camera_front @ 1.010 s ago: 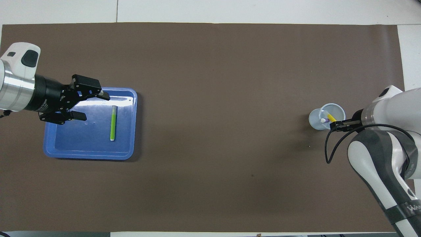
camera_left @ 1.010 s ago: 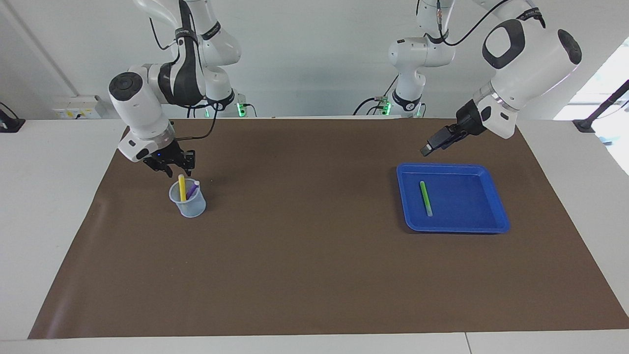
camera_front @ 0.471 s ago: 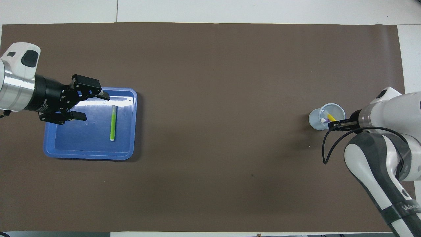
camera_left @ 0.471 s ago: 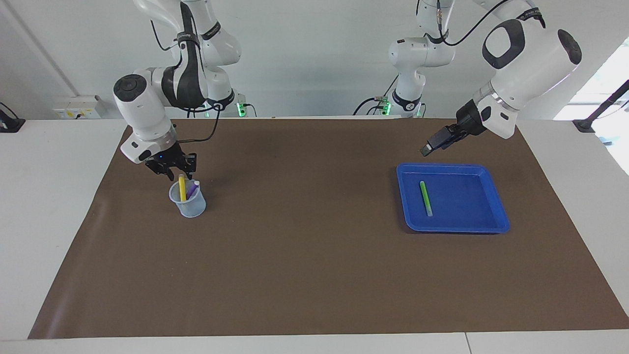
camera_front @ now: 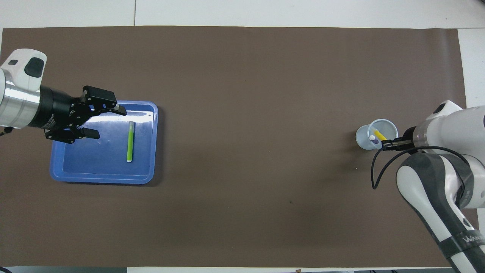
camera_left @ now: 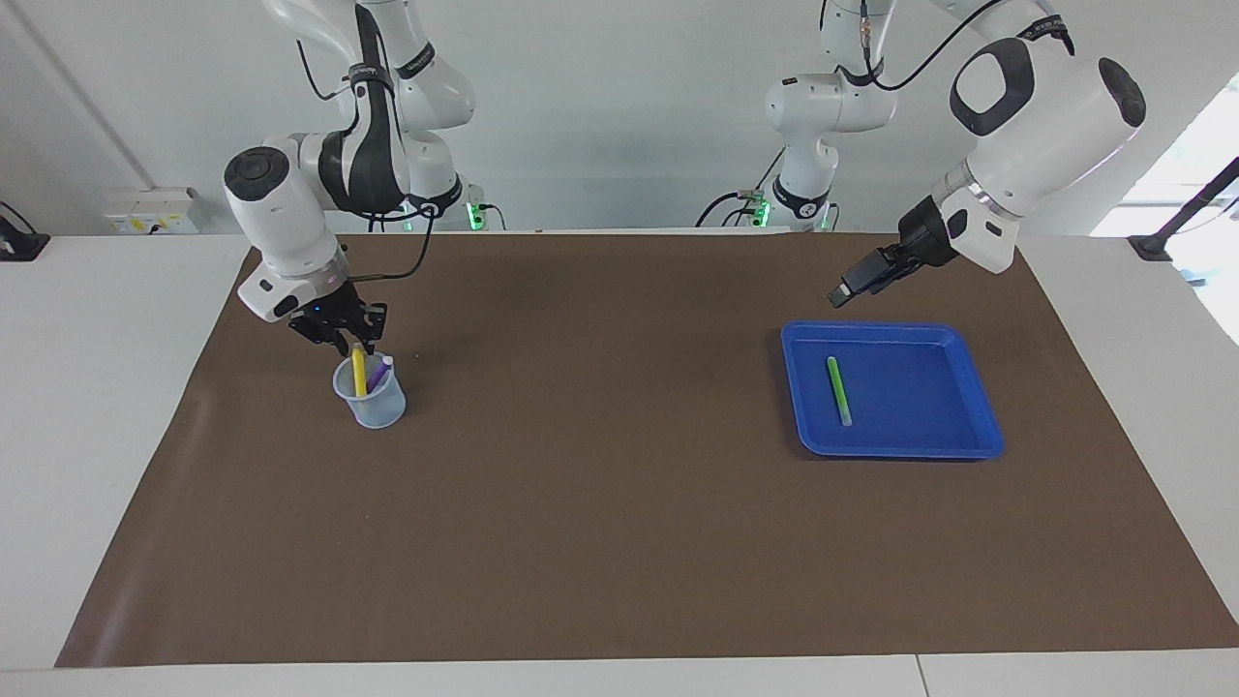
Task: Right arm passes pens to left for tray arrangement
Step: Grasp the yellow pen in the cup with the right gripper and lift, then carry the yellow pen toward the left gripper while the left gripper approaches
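A yellow pen (camera_left: 359,373) and a purple pen (camera_left: 378,375) stand in a small translucent cup (camera_left: 373,407) toward the right arm's end of the table; both also show in the overhead view, yellow pen (camera_front: 380,135), purple pen (camera_front: 373,139). My right gripper (camera_left: 353,341) is closed on the top of the yellow pen, with a finger on either side. A green pen (camera_left: 838,390) lies in the blue tray (camera_left: 968,440). My left gripper (camera_front: 108,122) is open and empty in the air over the tray's robot-side rim, and the arm waits.
A brown mat (camera_left: 600,503) covers the table; white table shows around it. The right arm's black cable (camera_front: 375,170) loops beside the cup (camera_front: 362,137). The tray (camera_front: 102,178) sits toward the left arm's end.
My right gripper has closed on the yellow pen's top. The left arm, tray and green pen have not moved.
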Controlling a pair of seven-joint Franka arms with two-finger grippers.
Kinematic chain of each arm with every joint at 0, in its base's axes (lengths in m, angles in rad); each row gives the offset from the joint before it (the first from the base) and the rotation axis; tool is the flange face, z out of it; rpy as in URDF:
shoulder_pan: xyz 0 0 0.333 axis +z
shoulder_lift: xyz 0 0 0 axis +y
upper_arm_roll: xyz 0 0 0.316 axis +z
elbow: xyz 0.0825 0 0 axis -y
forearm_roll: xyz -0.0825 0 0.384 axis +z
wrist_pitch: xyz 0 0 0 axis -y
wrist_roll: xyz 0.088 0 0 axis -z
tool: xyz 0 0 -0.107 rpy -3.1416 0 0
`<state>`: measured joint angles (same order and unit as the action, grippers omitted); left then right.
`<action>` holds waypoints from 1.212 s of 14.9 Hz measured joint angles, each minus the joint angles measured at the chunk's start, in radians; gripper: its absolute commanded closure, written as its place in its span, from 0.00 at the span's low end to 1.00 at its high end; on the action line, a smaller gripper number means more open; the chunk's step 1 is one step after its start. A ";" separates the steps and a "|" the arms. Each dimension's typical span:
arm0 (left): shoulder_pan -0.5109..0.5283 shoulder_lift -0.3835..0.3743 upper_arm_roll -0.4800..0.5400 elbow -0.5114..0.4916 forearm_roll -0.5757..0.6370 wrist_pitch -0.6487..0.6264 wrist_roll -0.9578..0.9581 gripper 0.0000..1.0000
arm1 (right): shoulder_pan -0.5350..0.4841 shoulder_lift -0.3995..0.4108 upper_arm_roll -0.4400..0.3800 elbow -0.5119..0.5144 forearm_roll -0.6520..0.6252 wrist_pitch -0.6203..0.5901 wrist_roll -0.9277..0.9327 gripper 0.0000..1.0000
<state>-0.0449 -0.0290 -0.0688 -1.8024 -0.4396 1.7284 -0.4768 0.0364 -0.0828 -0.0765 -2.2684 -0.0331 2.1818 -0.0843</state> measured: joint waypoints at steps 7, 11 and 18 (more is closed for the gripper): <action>0.000 0.000 0.000 0.000 0.000 0.000 0.000 0.00 | -0.001 -0.016 -0.002 0.148 0.000 -0.202 0.000 1.00; 0.025 0.000 0.001 0.000 -0.056 0.002 -0.004 0.00 | -0.002 -0.039 -0.004 0.294 0.002 -0.435 0.000 1.00; 0.150 -0.001 0.004 -0.068 -0.383 0.002 -0.002 0.00 | -0.003 -0.041 -0.007 0.429 0.303 -0.641 0.001 1.00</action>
<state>0.1050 -0.0297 -0.0646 -1.8706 -0.8223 1.7304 -0.4786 0.0333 -0.1238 -0.0831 -1.8391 0.2695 1.5413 -0.0830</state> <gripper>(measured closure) 0.000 0.828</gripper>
